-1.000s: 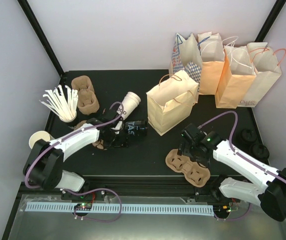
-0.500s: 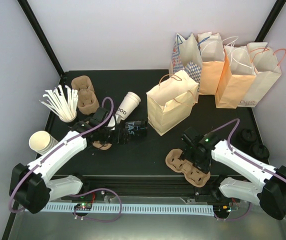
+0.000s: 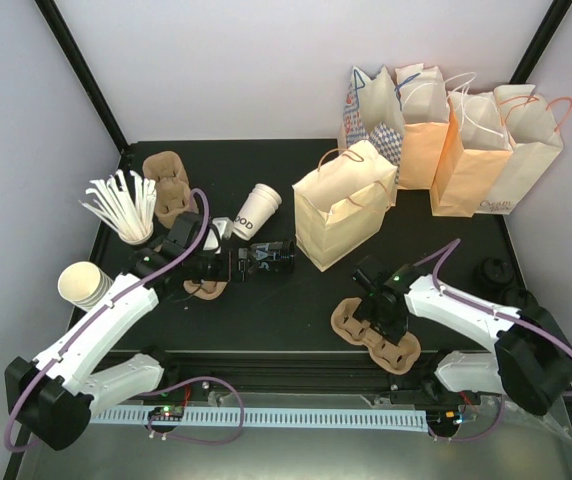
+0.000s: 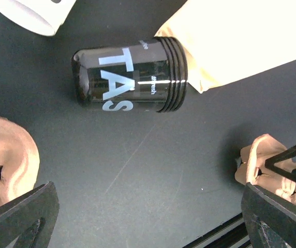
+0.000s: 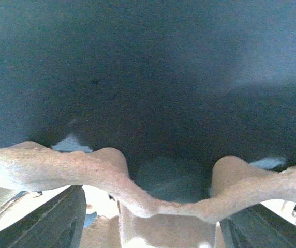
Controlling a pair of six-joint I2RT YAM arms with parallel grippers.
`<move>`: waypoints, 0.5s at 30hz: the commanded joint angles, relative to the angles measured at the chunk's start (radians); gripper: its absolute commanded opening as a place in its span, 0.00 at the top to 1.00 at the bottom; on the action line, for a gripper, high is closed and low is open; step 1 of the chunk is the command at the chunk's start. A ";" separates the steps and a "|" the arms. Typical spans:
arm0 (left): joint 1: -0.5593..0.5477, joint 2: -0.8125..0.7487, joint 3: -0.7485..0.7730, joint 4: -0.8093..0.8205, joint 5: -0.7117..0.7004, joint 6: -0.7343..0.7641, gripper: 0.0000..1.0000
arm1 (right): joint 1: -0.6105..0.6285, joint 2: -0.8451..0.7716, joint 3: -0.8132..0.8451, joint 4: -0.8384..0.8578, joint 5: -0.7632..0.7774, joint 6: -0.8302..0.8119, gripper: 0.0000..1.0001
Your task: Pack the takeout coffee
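The left gripper (image 4: 148,206) hangs well above the black table (image 3: 446,240) with its fingers spread wide and only bare tabletop between them. Just ahead of it a black cup (image 4: 130,75) lies on its side, showing large pale letters "TAS" and a small "#fresh" near its ridged rim. Beyond that, a little apart from it, the takeout coffee cup (image 3: 249,212) also lies on its side with no lid on, its wide mouth turned toward the back of the table; the bold black letters "OOD" are all that can be read on it. A brown pulp cup carrier (image 4: 3,160) sits beside the left fingers. Farther out stand a cup of white stirrers (image 3: 121,205), a cream paper cup (image 3: 81,285) and a second carrier (image 3: 171,185). The right gripper (image 3: 373,318) is down on another pulp carrier (image 5: 153,204), whose wavy rim runs between its fingers; whether they are pinching it cannot be told. A kraft paper bag (image 3: 341,205) stands mid-table, and a row of handled bags (image 3: 466,140) lines the back. One of those carries print too small to read.
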 commanded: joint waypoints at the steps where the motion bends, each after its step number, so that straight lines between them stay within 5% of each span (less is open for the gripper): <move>1: 0.012 -0.013 0.063 0.014 0.017 0.053 0.01 | 0.005 0.020 -0.006 0.078 -0.019 -0.039 0.33; 8: 0.012 -0.020 0.077 0.101 0.168 0.098 0.01 | 0.005 -0.048 0.018 0.195 -0.071 -0.224 0.47; 15: 0.012 0.007 0.126 0.154 0.228 0.119 0.01 | 0.005 -0.098 0.075 0.121 -0.020 -0.433 0.48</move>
